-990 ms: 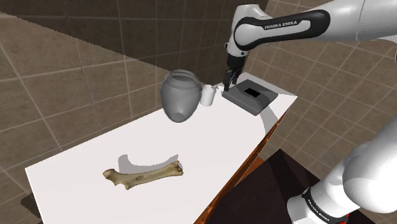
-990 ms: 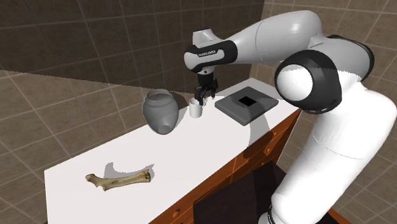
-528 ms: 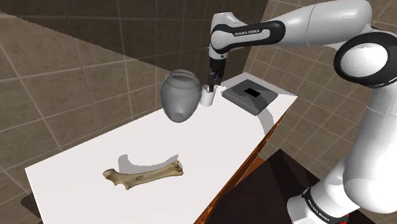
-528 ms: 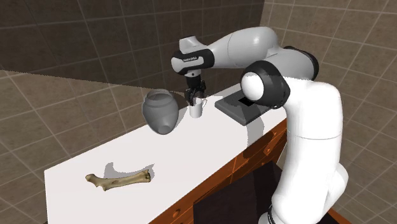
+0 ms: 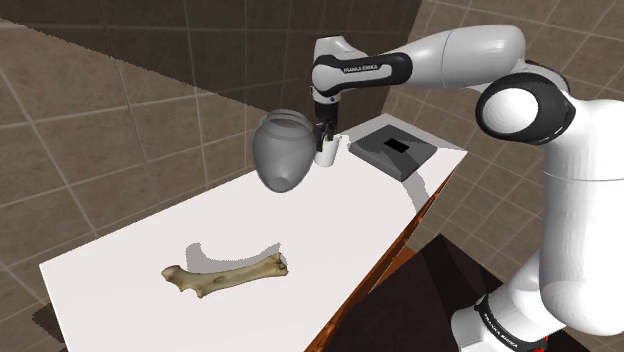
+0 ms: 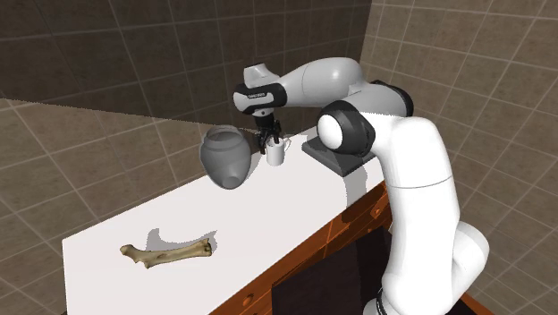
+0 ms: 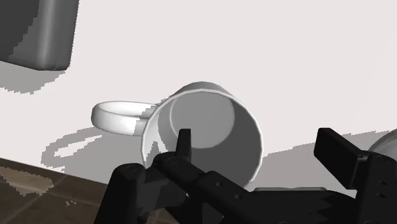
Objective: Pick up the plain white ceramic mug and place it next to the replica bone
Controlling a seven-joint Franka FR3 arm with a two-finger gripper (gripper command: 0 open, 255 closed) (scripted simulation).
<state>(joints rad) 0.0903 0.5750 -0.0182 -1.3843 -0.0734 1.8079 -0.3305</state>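
Found the white mug (image 5: 325, 152) upright on the white table (image 5: 330, 225), just beside the grey vase (image 5: 283, 155), on the vase's side nearer the dark flat block (image 5: 392, 150). Saw a plain, smooth cup, open-mouthed and empty, with a single loop handle turned away from the vase. Made out no print and no mark on it.

Caught the black gripper (image 7: 257, 143) right at the mug's rim, spread wide and clamped on nothing. Saw one fingertip over the mouth and the other outside the wall, on the vase's side. Could not make out any touch between pads and mug.

Judged the step in hand to be the grasp itself, with no lift begun. Reckoned the next move called for easing down a little to bring the wall between the pads, closing firmly on it, then lifting straight up. Thought a sideways drift likely to knock the vase, so close by. Expected a thin, slick wall to want a square pinch.

Noted the block, with its rectangular hole, near the vase, beyond the mug. Placed the bone (image 5: 225, 275) well apart from the vase, flat toward the table's near end, with bare table all round. Judged the carry a long one, past the vase.
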